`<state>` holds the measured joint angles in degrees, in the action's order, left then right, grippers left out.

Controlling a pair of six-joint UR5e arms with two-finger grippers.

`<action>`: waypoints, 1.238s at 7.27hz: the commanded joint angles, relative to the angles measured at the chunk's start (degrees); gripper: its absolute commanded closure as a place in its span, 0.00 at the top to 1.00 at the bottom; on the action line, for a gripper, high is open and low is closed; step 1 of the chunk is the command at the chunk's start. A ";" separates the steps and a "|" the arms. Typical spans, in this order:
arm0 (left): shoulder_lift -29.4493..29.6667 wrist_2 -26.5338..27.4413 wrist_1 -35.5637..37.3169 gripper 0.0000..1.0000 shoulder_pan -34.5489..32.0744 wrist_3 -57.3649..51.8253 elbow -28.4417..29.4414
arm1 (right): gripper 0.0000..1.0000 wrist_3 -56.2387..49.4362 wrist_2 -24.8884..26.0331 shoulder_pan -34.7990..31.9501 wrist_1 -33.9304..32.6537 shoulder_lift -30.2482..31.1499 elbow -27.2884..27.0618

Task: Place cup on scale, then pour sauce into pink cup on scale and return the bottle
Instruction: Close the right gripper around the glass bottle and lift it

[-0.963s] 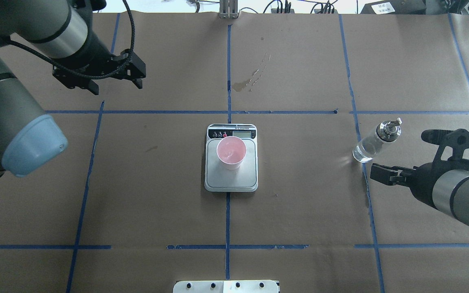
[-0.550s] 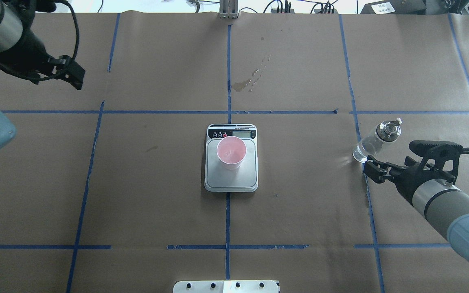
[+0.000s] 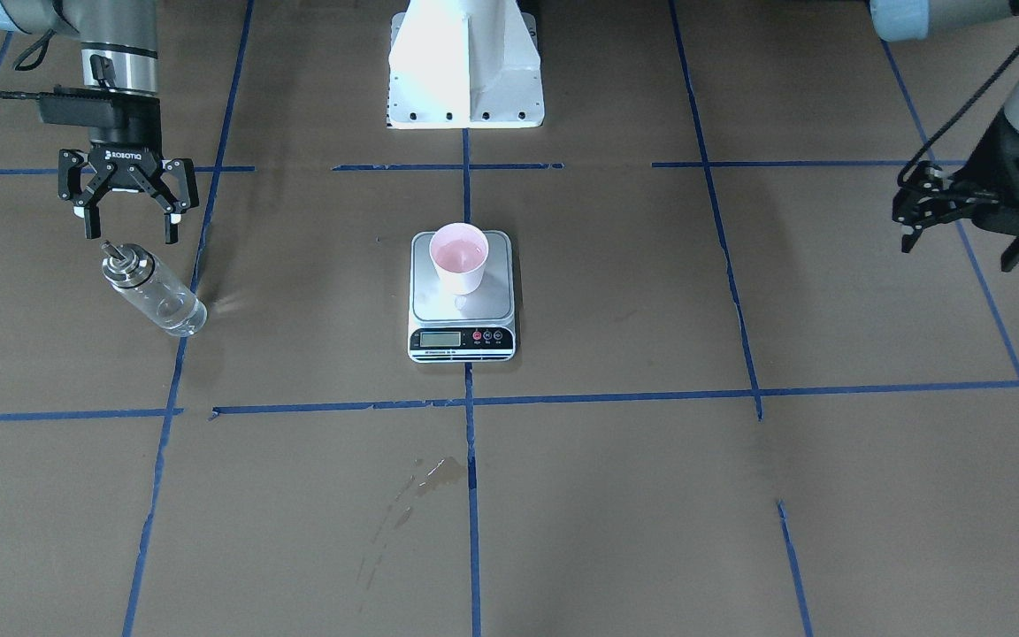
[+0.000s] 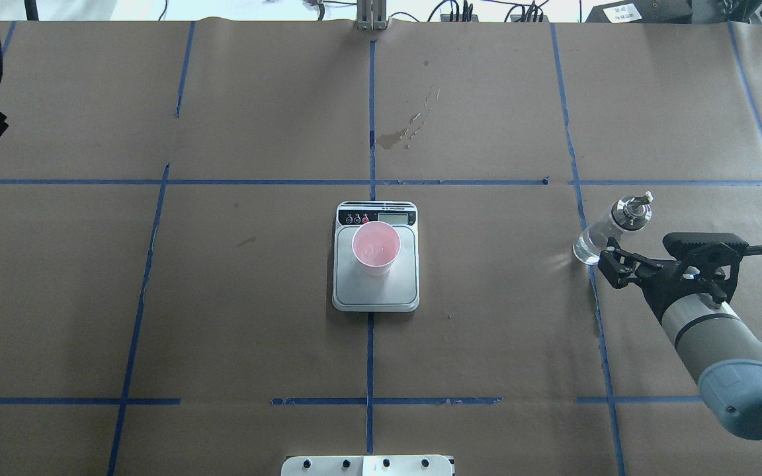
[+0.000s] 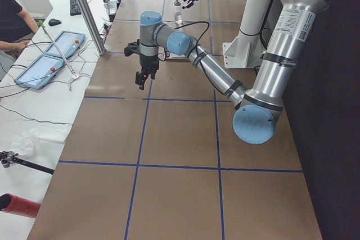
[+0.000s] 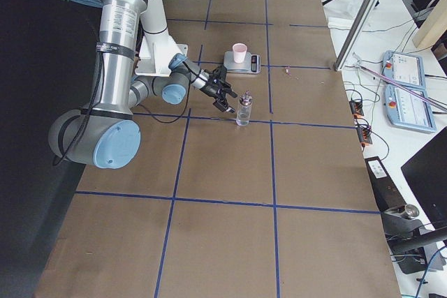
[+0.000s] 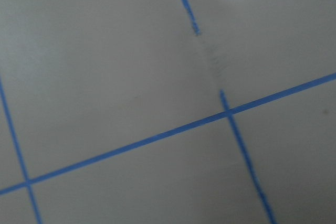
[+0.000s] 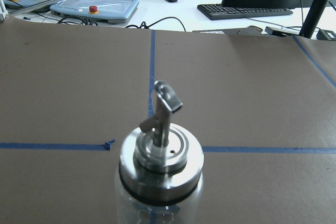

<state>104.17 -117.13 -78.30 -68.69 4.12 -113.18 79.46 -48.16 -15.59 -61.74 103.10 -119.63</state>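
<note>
The pink cup (image 4: pixel 376 248) (image 3: pixel 459 255) stands upright on the silver scale (image 4: pixel 376 294) (image 3: pixel 463 310) at the table's centre. On the robot's right stands the clear bottle (image 4: pixel 609 228) (image 3: pixel 151 292) (image 6: pixel 244 109) with its metal spout; the right wrist view looks down on its collar (image 8: pixel 160 174) from close by. My right gripper (image 4: pixel 609 266) (image 3: pixel 130 232) is open, just short of the bottle on the robot's side, touching nothing. My left gripper (image 3: pixel 959 252) (image 5: pixel 143 77) is open and empty far out at the table's left, barely inside the overhead view.
Blue tape lines cross the brown paper cover. A dried spill stain (image 4: pixel 407 129) (image 3: pixel 430 473) lies beyond the scale. The robot's white base (image 3: pixel 465 62) stands at the near edge. A desk with control panels (image 5: pixel 48 54) and a seated person (image 5: pixel 11 21) lies past the far edge.
My left arm has pulled away to the left, almost out of the overhead view. My right gripper has moved in toward the bottle and turned so its fingers face it.
</note>
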 commanded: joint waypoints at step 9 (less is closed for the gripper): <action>-2.21 2.68 -5.90 1.00 -3.38 -3.59 4.10 | 1.00 -1.23 5.01 0.57 0.22 -8.44 11.78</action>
<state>102.10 -115.47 -84.16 -71.98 0.66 -109.37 78.48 -43.15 -14.18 -61.52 95.42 -109.00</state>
